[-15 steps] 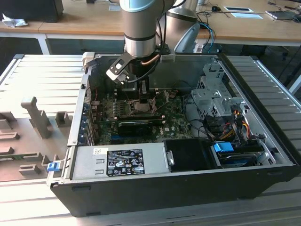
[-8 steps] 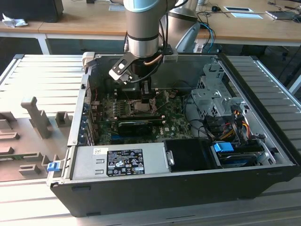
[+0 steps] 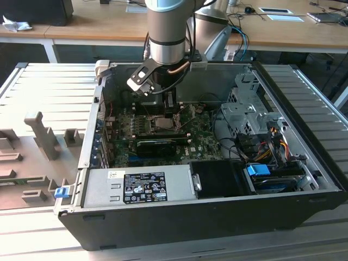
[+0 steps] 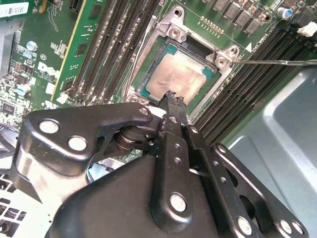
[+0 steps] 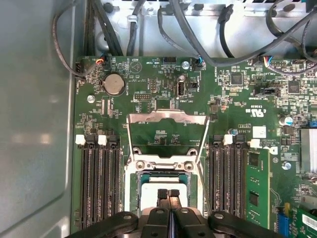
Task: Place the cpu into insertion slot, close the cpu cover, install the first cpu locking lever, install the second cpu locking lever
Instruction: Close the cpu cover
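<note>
cpu: a small flat square chip with a dull silver-grey top [image 4: 181, 74], lying level inside the insertion slot [image 5: 132, 191] with a thin green edge showing round it.
cpu in the first wrist view: its silver top [image 5: 150, 194] shows on either side of the black fingers.
End effector: closed, the two fingers pressed together with no gap [image 5: 168, 193], gripping nothing.
End effector contact: the tips [image 4: 173, 99] rest on the cpu's top, close to one edge.
End effector in the exterior view: it reaches straight down into the open case [image 3: 169, 111], over the middle of the green board [image 3: 163, 155].
cpu cover: a thin metal frame with a square window [image 5: 166, 117], swung open and away from the slot, with green board visible through the window.
Lever: a thin metal rod [image 4: 277, 62] runs out sideways from a corner of the slot's frame.
Neighbours: long black slots [image 5: 101, 183] flank the insertion slot on both sides, and a round coin battery [image 5: 114, 84] sits beyond the cover.
Case: a black computer case [image 3: 163, 223] stands on a ribbed grey bench [image 3: 32, 81].
Labels: a black-and-white sticker [image 3: 144, 187] on the grey box at the case's near side, and a white sticker [image 5: 259, 131] on the board.
Writing: fine white print covers the board, too small to make out.
</note>
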### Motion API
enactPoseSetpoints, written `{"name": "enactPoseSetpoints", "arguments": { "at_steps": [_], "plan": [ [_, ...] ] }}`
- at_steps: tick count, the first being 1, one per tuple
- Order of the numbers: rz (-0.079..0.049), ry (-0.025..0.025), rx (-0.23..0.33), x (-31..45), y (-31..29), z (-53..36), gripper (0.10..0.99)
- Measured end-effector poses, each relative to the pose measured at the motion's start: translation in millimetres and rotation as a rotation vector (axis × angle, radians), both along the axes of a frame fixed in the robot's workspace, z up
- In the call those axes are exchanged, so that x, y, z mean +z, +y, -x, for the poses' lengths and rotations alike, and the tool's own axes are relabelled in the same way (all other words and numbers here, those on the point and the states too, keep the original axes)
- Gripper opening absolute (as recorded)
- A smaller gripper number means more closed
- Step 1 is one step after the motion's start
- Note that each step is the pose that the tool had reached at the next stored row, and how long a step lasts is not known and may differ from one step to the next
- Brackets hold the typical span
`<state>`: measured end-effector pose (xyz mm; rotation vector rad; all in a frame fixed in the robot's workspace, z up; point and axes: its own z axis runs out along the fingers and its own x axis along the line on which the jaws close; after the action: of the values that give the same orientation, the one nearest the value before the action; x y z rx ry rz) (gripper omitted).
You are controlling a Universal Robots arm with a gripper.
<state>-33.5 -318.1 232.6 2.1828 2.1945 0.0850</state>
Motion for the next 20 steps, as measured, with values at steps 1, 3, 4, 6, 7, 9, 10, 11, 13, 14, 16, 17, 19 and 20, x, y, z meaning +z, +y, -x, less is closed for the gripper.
{"name": "enactPoseSetpoints", "arguments": {
  "at_steps": [1,3,4,6,7,9,10,11,13,14,16,17,19,20],
  "plan": [
    [0.000,0.0000,0.000,0.7,0.0,0.0,0.106],
    [0.000,0.0001,0.000,3.3,0.0,0.0,0.106],
    [0.000,0.0000,0.000,4.8,0.0,0.0,0.106],
    [0.000,0.0000,0.000,8.2,0.0,0.0,0.106],
    [0.000,0.0000,0.000,9.5,0.0,0.0,0.106],
    [0.000,0.0000,0.000,12.5,0.0,0.0,0.106],
    [0.000,0.0000,0.000,14.1,0.0,0.0,0.106],
    [0.000,0.0000,0.000,16.6,0.0,0.0,0.106],
    [0.000,0.0000,0.000,21.5,0.0,0.0,0.106],
    [0.000,0.0000,0.000,26.4,0.0,0.0,0.106],
    [0.000,0.0000,0.000,35.1,0.0,0.0,0.106],
    [0.000,0.0001,0.000,37.5,0.0,0.0,0.106],
    [0.000,0.0001,0.000,40.8,0.0,-0.4,0.106],
    [0.000,0.0000,0.000,40.9,0.0,-1.6,0.106]
  ]
}}
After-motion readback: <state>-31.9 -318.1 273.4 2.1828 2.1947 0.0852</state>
